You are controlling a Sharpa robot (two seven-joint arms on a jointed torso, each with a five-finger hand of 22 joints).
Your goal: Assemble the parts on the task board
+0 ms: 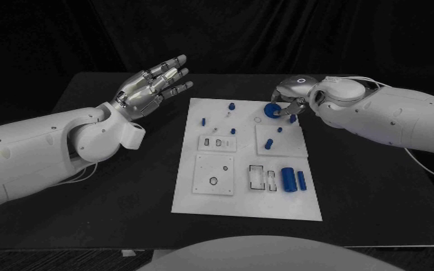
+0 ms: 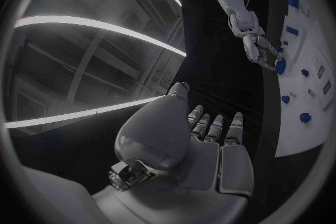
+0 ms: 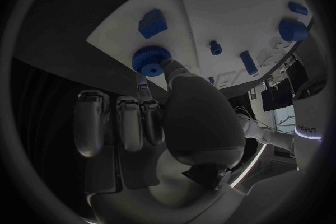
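1. The right robot hand reaches in over the far right corner of the task board. In the right wrist view its thumb tip presses against the toothed rim of a round blue gear; the index fingertip touches the gear opposite the thumb, and the other fingers lie side by side below it, off the part. Whether thumb and index finger hold the gear firmly I cannot tell, so a true grip is not certain.
2. The gear sits at the board's far right, just under this hand. The left wrist view shows the same hand with its fingertips at the gear.
3. The left robot hand hovers above the bench, left of the board and apart from it, fingers spread and nearly straight, palm empty. Its own wrist view shows the fingers extended with nothing in them.
4. Near the gear a blocky blue part lies on the board.
5. Small blue pegs stand across the board's far half.
6. At the board's near right a blue cylinder lies beside a slimmer blue bar, next to a white plate with slots.
7. A white plate with a round hole lies at the near left.
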